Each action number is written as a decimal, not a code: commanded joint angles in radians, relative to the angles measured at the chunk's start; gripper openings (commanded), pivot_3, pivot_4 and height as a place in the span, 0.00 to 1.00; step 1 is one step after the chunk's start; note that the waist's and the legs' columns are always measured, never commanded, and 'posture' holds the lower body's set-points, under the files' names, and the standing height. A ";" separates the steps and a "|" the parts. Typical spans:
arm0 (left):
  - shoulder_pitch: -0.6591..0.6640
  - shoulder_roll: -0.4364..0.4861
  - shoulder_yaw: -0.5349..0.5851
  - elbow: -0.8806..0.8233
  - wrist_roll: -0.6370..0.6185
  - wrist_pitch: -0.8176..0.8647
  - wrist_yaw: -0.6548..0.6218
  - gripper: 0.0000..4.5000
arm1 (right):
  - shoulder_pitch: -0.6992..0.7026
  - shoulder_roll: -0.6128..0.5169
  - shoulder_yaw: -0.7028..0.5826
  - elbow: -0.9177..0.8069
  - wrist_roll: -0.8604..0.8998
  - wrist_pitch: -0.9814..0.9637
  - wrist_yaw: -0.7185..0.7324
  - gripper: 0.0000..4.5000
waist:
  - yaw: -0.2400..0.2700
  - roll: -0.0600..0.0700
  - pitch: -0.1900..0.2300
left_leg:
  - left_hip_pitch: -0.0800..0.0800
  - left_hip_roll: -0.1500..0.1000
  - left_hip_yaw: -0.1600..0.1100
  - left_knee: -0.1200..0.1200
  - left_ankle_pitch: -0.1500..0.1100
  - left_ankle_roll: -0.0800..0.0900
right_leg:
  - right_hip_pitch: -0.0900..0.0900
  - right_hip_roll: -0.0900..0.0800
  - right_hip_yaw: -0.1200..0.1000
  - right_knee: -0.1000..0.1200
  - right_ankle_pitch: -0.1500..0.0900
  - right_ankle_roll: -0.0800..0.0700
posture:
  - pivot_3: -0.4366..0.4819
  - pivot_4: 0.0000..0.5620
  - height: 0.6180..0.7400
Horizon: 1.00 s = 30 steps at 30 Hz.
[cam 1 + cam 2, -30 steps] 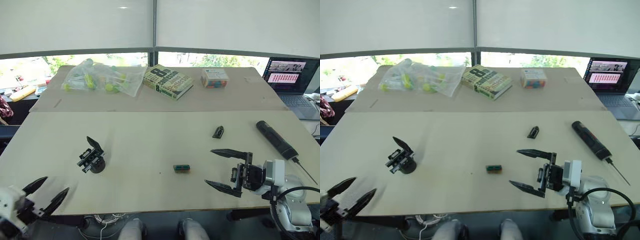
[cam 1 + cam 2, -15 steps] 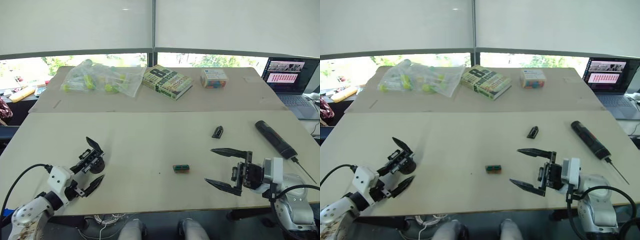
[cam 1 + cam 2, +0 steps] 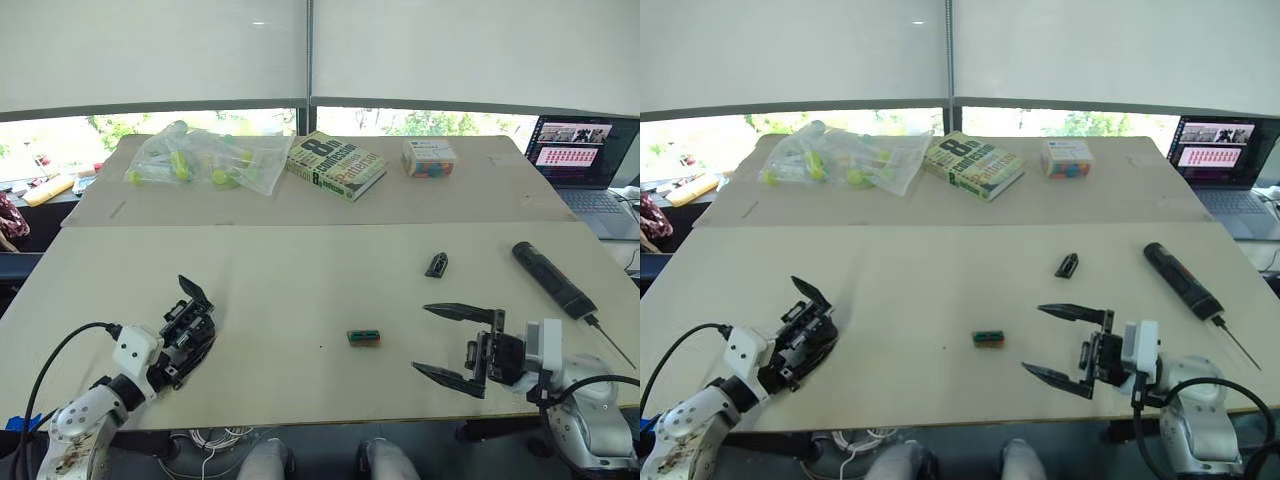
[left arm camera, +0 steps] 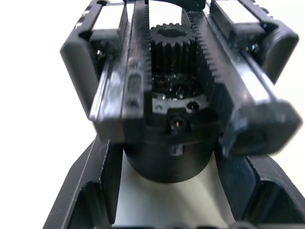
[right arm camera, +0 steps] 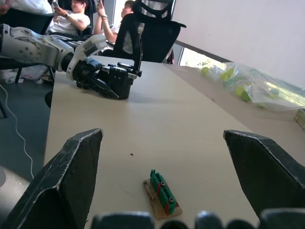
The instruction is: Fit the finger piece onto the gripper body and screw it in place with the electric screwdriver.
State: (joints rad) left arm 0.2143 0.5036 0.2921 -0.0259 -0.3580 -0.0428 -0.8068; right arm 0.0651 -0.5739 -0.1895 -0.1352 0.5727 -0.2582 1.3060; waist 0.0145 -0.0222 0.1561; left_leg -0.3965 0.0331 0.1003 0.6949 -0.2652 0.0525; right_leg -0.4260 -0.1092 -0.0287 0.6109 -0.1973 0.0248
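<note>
Left hand (image 3: 180, 352) at near left edge of surface (image 3: 300, 280), fingers flanking gripper body (image 3: 190, 322); grip uncertain. Right hand (image 3: 447, 342) spread wide, empty, near right. Finger piece (image 3: 436, 265) beyond it. Electric screwdriver (image 3: 553, 279) lies far right.

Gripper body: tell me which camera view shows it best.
The left wrist view: the gripper body is close up, with gear, toothed racks and round base plain, between the left gripper's fingers. Both eye views show it small and dark near the table's left edge. The right wrist view shows it far off across the table.
</note>
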 commanded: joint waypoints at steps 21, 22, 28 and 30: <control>-0.584 -0.222 -0.508 0.065 0.206 0.160 0.104 0.51 | 0.162 -0.022 -0.122 -0.014 -0.002 -0.093 -0.032 1.00 | -0.002 -0.003 0.002 | -0.002 -0.003 -0.003 0.001 0.000 0.000 | 0.001 0.003 -0.002 0.000 0.003 0.007 | 0.48 0.27 1.00; -0.599 -0.238 -0.516 0.087 0.217 0.154 0.108 0.51 | 0.167 -0.022 -0.123 -0.016 -0.002 -0.095 -0.036 1.00 | -0.001 -0.003 0.002 | -0.002 -0.003 -0.004 0.001 0.000 0.000 | 0.001 0.003 -0.002 0.000 0.003 0.007 | 0.48 0.27 1.00; -0.642 -0.287 -0.537 0.145 0.241 0.140 0.101 0.51 | 0.193 -0.026 -0.129 -0.030 -0.003 -0.103 -0.059 1.00 | -0.003 -0.003 0.002 | -0.002 -0.003 -0.005 0.001 0.000 0.000 | 0.001 0.003 0.000 0.000 0.003 0.008 | 0.48 0.27 1.00; -0.634 -0.289 -0.546 0.145 0.246 0.142 0.098 0.51 | 0.199 -0.028 -0.132 -0.029 -0.002 -0.107 -0.060 1.00 | -0.003 -0.003 0.002 | -0.002 -0.003 -0.005 0.001 0.000 0.000 | 0.001 0.003 0.000 0.000 0.003 0.008 | 0.48 0.27 1.00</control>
State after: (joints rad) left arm -0.4004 0.2237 -0.2570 0.1574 -0.1132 0.1366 -0.7043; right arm 0.2599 -0.5952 -0.2894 -0.1352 0.5625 -0.3355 1.2546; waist 0.0117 -0.0252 0.1580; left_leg -0.3987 0.0304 0.0956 0.6962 -0.2650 0.0529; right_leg -0.4249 -0.1065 -0.0289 0.6108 -0.1946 0.0327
